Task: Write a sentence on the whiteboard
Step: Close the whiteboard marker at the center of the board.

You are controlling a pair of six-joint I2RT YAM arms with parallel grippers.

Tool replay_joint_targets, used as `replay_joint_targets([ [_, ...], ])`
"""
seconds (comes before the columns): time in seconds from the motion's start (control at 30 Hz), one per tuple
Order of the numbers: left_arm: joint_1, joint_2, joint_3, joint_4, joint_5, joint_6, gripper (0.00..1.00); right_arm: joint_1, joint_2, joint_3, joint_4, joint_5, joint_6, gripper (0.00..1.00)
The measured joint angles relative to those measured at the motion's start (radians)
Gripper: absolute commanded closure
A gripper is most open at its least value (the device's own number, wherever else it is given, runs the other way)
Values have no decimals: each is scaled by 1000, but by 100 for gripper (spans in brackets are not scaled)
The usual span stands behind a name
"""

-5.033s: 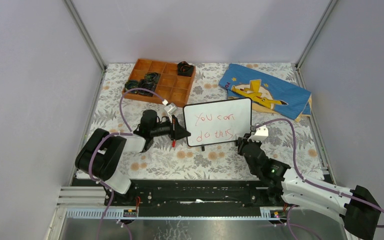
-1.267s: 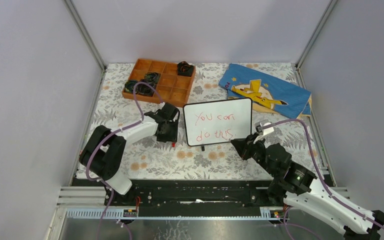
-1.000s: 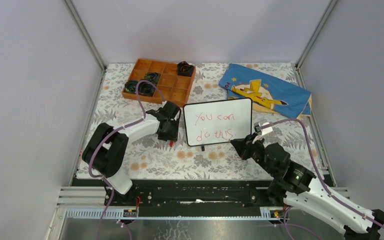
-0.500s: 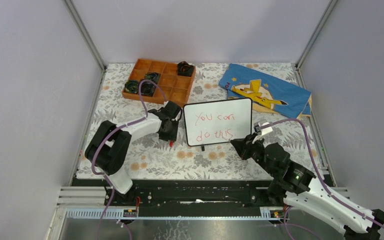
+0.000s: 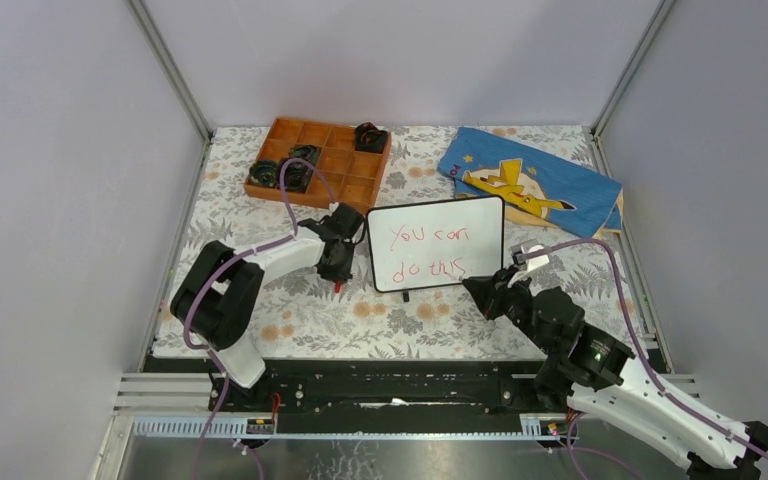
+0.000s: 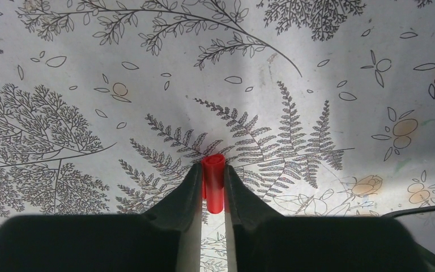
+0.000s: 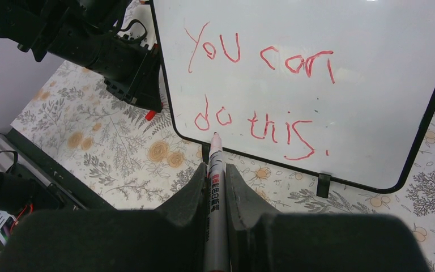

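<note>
**Item: whiteboard** (image 5: 436,245). It stands mid-desk on two small black feet (image 7: 323,184), propped up with its glossy face towards the arm bases.
- Long axis: left to right across the desk (image 5: 360,320), with the right end a little further from the bases. The text reads upright from the near side.
- Contents: the sentence (image 7: 286,62), "You can do this", in thin red strokes over two lines. It looks complete, ending in a dot.

**Change noted:** within the last second the left tool (image 6: 213,170) has drawn its fingers in from half spread. It now pinches the red cap (image 6: 213,192), which lies on its side on the desk just beside the board's left edge.
- Judgement: the writing is done, and this grip on the cap looks like preparation for closing the pen.

**Right tool** (image 7: 215,175). It is clamped on the marker (image 7: 215,215), as it was a second ago.
- The bare tip is near the board's lower edge, by the end of "this". Whether it touches the board cannot be told.
- The tool sits near the board's lower right corner in the overhead view.

**Surroundings:**
- An orange tray (image 5: 322,163) lies beyond the board to the left.
- A blue cloth (image 5: 530,180) lies beyond it to the right.
- Both are apart from the board.
</note>
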Motion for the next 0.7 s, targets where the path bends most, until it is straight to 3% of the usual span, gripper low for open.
replay_joint_targets([
  [0.1, -2, 0, 0, 0, -4, 2, 99, 0, -9, 0, 0, 2, 0, 100],
  [0.47, -6, -45, -22, -1, -28, -22, 100, 0, -21, 28, -24, 3, 1, 100],
  [0.7, -6, -266, -24, -30, -74, -78, 100, 0, -23, 69, -38, 2, 0, 100],
])
